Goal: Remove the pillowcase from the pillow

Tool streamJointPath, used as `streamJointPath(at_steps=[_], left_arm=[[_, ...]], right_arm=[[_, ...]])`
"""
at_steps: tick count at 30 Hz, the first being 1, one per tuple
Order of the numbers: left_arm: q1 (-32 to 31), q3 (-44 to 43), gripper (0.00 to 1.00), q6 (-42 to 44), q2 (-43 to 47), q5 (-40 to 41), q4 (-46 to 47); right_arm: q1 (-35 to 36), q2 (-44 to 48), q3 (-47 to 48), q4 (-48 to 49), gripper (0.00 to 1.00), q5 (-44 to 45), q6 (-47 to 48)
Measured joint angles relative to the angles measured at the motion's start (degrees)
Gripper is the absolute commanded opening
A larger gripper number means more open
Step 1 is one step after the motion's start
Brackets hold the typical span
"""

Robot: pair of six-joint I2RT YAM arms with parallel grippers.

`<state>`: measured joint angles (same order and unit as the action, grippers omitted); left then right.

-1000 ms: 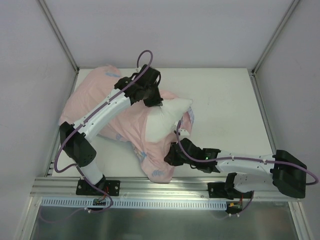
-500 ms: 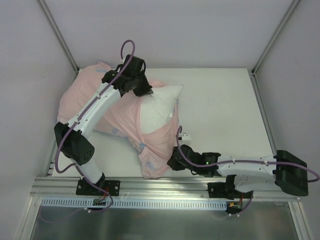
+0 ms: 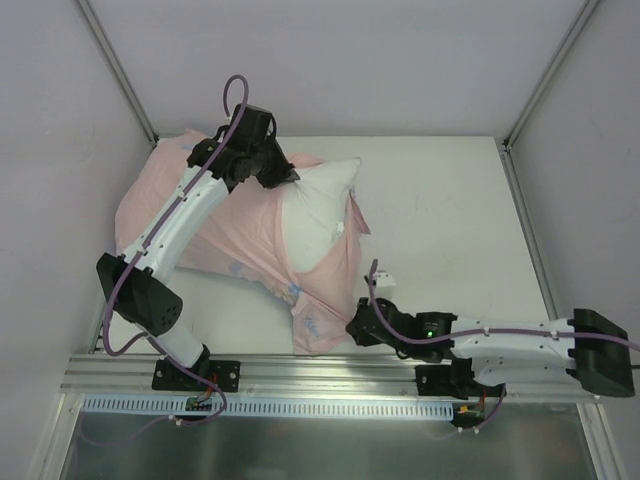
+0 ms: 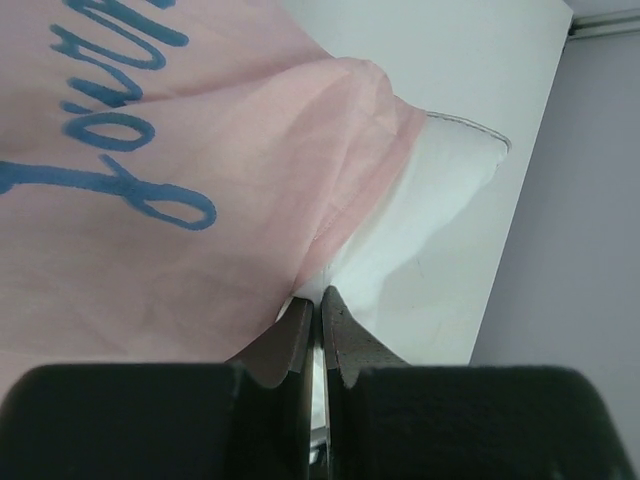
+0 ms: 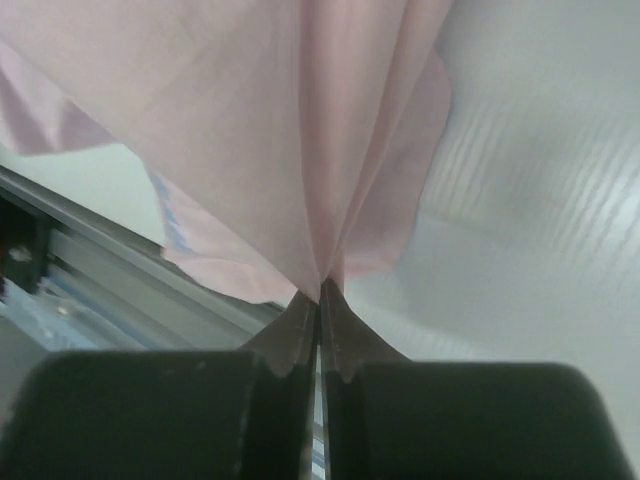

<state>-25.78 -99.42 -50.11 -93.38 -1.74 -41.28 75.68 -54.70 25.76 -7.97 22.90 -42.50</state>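
My right gripper (image 5: pixel 320 292) has its fingers pressed together on a gathered fold of the pink pillowcase (image 5: pixel 300 130), near the front edge of the table (image 3: pixel 440 220). My left gripper (image 4: pixel 320 305) is pinched closed right where the pink hem meets white. I think it has the pillow (image 4: pixel 440 190), though the wrist view is tight. The pillow lies at the table's far left, its white right end bare and the rest inside the cover.

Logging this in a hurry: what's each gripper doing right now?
Left gripper: closed, pinching the white pillow.
Right gripper: closed on the pink pillowcase.
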Motion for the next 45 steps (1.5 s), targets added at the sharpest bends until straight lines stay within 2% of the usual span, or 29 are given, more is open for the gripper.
streamJointPath(at_steps=[3,6,10,15,21,23,24,25,26,27,28,29,31,33,37,40,44,45], left_arm=[[0.0,-1.7,0.0,-0.9,-0.1,-0.9,-2.2],[0.5,-4.7,0.0,-2.1,-0.9,-1.1,-4.9],[3.7,-10.0,0.0,-3.4,-3.9,-3.7,-7.7],[6.8,-12.0,0.0,-3.6,-6.1,-6.6,-9.2],[7.3,-9.2,0.0,-3.0,-5.2,-7.4,-7.3],[7.2,-6.1,0.0,-2.4,-4.5,-7.9,-5.8],[7.0,-4.5,0.0,-1.7,-4.2,-8.0,-4.8],[6.8,-2.8,0.0,-1.0,-3.8,-7.9,-3.6],[6.6,-1.5,0.01,0.1,-3.6,-7.5,-2.6],[6.0,-0.4,0.08,1.5,-3.5,-6.9,-1.8],[5.7,0.2,0.21,2.5,-3.5,-6.5,-1.4],[5.0,1.0,0.4,4.2,-3.5,-5.9,-0.9],[3.6,2.1,0.53,7.1,-3.4,-4.7,-0.3],[1.2,2.6,0.62,9.8,-3.2,-2.9,0.1],[-6.7,2.6,0.67,14.7,-1.9,4.7,-0.2],[-15.0,1.2,0.67,18.3,-1.5,13.1,-2.0],[-24.2,-5.7,0.69,22.3,-5.7,25.4,-6.6],[-26.3,-9.0,0.77,23.2,-8.4,28.8,-8.4]], right_arm=[[3.1,-8.9,2.1,0.7,0.01,-0.9,-0.3],[5.7,-19.5,8.9,1.2,0.01,-2.7,0.0],[7.5,-26.6,13.7,3.7,0.01,-4.1,0.0],[7.8,-26.1,13.1,5.0,0.01,-3.5,-0.7],[7.8,-16.2,7.8,1.9,0.01,-0.7,-3.3],[7.4,-13.3,6.3,0.1,0.43,-0.4,-4.1],[6.9,-12.1,5.6,-1.6,0.74,-1.0,-4.0],[6.5,-10.9,4.8,-3.6,0.82,-1.4,-4.0],[6.0,-10.0,4.2,-5.6,0.86,-1.6,-3.2],[5.4,-8.8,3.7,-8.3,0.88,-1.7,-2.5],[4.9,-7.8,3.7,-10.2,0.89,-1.5,-2.0],[3.7,-6.2,3.7,-12.0,0.9,-1.3,-1.2],[0.8,-1.8,3.8,-14.8,0.91,-0.6,0.7],[-3.8,4.3,4.1,-16.9,0.91,0.2,2.8],[-15.2,13.0,5.5,-18.1,0.9,-0.1,6.2],[-21.9,14.4,7.0,-18.3,0.9,-0.9,8.2],[-25.7,13.8,7.9,-18.5,0.91,-3.4,10.0],[-26.5,13.6,8.1,-18.7,0.91,-4.0,10.3]])
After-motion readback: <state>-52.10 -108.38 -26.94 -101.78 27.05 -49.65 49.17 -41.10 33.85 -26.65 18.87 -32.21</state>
